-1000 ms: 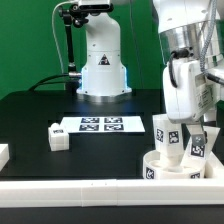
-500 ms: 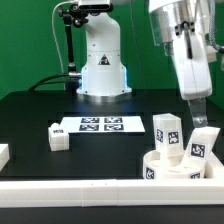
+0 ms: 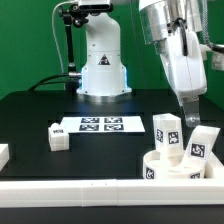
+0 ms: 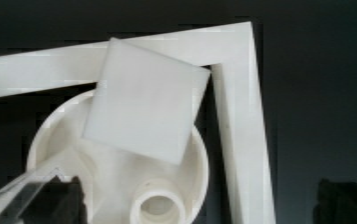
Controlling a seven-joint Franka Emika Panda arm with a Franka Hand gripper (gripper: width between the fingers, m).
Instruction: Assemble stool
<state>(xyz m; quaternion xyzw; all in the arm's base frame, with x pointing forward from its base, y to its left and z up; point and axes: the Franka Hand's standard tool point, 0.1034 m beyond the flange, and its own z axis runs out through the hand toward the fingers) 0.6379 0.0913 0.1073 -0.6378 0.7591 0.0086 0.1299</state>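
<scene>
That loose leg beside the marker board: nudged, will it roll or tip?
The leg looks blocky and lies low on the table, so it would probably slide, not roll. It seems small rigid plastic, likely light; an off-centre push may spin it.

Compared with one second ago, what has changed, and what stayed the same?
The gripper let go of the leg on the exterior view's right and rose clear above it. That leg and the other leg stand on the seat as before; the loose leg and marker board have not moved.
</scene>
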